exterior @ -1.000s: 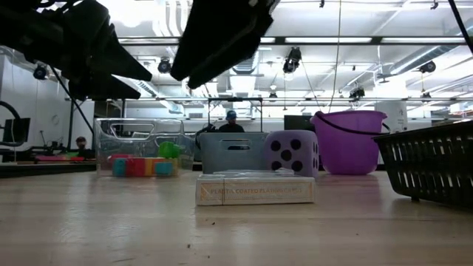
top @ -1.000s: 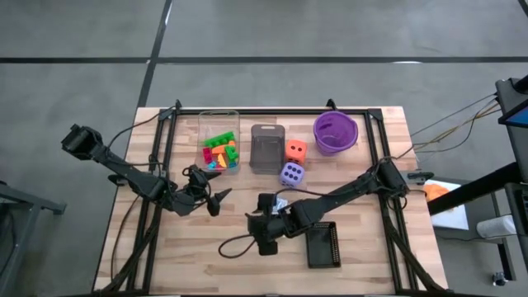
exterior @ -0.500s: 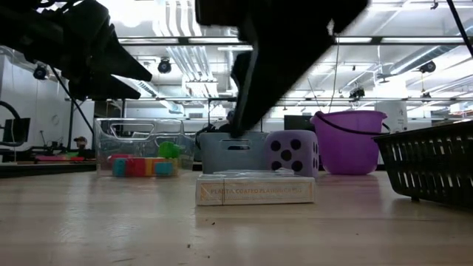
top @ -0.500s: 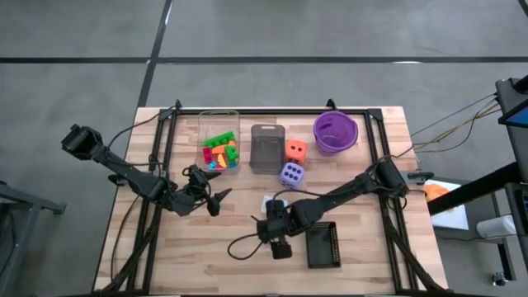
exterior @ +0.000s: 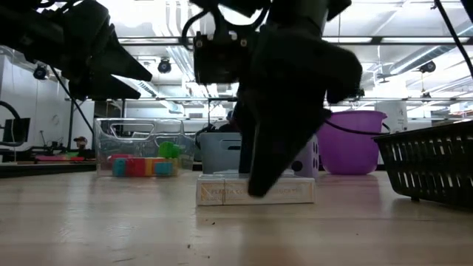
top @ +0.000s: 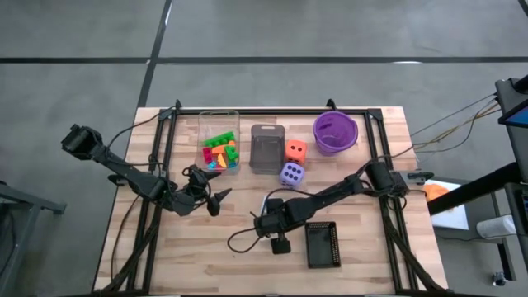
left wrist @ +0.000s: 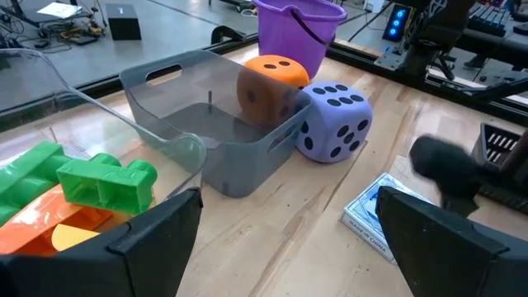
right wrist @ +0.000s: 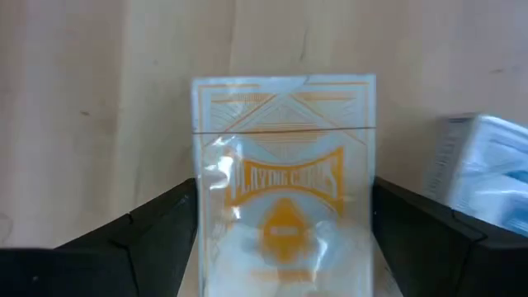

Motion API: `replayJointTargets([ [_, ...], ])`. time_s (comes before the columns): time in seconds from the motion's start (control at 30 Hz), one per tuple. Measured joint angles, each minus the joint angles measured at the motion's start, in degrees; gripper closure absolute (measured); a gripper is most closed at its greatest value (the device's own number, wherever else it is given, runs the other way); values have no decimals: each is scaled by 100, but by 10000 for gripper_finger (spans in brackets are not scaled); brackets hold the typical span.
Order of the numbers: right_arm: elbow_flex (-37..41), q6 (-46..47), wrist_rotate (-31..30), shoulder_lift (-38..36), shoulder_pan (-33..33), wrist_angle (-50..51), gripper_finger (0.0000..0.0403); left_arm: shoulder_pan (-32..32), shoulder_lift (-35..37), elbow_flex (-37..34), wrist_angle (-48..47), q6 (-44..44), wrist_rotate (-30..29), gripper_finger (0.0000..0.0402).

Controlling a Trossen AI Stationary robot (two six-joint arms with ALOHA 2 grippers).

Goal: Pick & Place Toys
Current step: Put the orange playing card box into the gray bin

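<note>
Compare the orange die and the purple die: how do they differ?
The orange die sits beside the grey bin, nearer the purple bowl; the purple die sits closer to the table's middle, by the bin's corner. Orange has black dots; purple has black ones too. Both are dotted cubes resting on the table.

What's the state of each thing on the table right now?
Right gripper: open, straddling orange card pack, not gripping.
Blue card pack: lying flat.
Left gripper: open, empty.
Clear bin: holds bricks.
Grey bin: empty.
Black basket: empty.
</note>
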State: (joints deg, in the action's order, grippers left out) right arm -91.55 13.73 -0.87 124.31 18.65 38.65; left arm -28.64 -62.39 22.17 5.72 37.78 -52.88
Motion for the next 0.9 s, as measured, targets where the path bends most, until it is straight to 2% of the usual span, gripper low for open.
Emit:
replayJointTargets([
  [0.4, -33, -50, 24, 444, 30, -58, 83, 0, 0, 0, 0, 0, 0, 34],
  [0.5, -28, -48, 15, 442, 71, -58, 103, 0, 0, 0, 0, 0, 2, 35],
  [0.7, -13, -48, -42, 364, 187, -62, 103, 0, 0, 0, 0, 0, -1, 35],
  [0.9, 36, -229, -245, -18, 385, -2, 103, 0, 0, 0, 0, 0, 2, 35],
])
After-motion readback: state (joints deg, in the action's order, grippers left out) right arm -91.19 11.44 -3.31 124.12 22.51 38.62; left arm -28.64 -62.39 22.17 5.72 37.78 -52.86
